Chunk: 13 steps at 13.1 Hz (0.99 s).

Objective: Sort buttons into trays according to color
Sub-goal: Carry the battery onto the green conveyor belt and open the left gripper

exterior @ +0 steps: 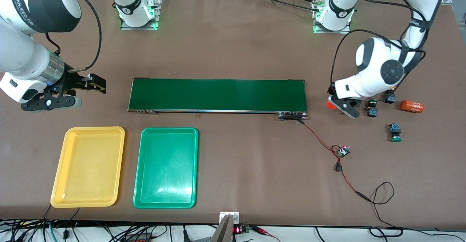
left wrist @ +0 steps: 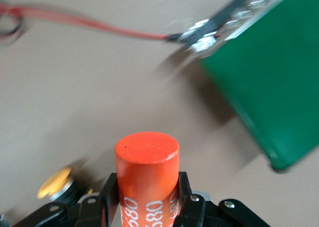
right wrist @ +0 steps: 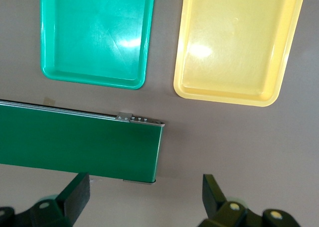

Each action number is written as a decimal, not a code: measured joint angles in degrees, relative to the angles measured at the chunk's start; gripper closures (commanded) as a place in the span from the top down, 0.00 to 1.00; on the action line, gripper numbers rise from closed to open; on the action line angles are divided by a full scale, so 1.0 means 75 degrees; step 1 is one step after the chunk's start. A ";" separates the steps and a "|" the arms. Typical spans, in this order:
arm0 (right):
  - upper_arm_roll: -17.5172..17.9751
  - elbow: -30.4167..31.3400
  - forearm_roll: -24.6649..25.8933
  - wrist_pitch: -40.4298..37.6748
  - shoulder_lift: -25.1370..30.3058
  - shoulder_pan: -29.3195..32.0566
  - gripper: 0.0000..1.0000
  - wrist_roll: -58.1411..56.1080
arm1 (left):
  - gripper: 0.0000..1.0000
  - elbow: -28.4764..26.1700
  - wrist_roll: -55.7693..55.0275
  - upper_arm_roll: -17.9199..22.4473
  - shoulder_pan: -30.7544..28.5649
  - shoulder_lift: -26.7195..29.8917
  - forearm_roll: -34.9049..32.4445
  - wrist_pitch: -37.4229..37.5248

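My left gripper (exterior: 340, 105) (left wrist: 147, 192) is shut on an orange cylinder with white print (left wrist: 147, 157) (exterior: 330, 105), well above the table off the conveyor's end, at the left arm's end of the table. A yellow-capped button (left wrist: 55, 182) sits close beside it. Two buttons (exterior: 371, 109) (exterior: 390, 98) lie under the left arm, and a green-capped button (exterior: 395, 133) lies nearer the camera. The yellow tray (exterior: 88, 166) (right wrist: 239, 43) and the green tray (exterior: 166, 167) (right wrist: 97, 33) are empty. My right gripper (exterior: 89, 91) (right wrist: 144, 197) is open and empty, over the table beside the conveyor's other end.
The long dark-green conveyor belt (exterior: 217, 95) (left wrist: 269, 77) (right wrist: 75, 142) lies across the middle of the table. A second orange cylinder (exterior: 412, 106) lies past the buttons. A red-and-black wire with a small circuit board (exterior: 343, 151) runs from the conveyor toward the camera.
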<state>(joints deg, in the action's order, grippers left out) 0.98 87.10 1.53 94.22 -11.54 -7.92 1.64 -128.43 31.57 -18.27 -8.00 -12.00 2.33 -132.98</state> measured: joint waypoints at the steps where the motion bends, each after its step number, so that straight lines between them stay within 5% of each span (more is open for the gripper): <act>1: -0.0005 0.0000 0.0000 0.0001 0.0000 0.0004 1.00 0.0009 | 0.00 0.0000 0.0185 -0.0270 0.0042 0.0027 0.0000 0.0023; 5: -0.0039 0.0000 0.0000 0.0031 0.0000 0.0022 1.00 0.0019 | 0.00 0.0015 0.1406 -0.1051 0.0184 0.0074 -0.0002 0.0013; 10: -0.0056 0.0000 0.0000 0.0042 0.0000 0.0042 1.00 0.0030 | 0.00 0.0070 0.4362 -0.1140 0.0172 0.0125 -0.0002 -0.0339; 13: -0.0062 0.0000 0.0000 0.0052 0.0000 0.0044 1.00 0.0033 | 0.00 0.0070 0.4922 -0.1266 0.0246 0.0125 -0.0002 -0.0449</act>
<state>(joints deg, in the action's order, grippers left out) 0.52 87.10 1.53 94.60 -11.54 -7.59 1.89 -127.90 68.49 -27.77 -6.15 -11.06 2.32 -136.35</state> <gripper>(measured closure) 0.000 0.498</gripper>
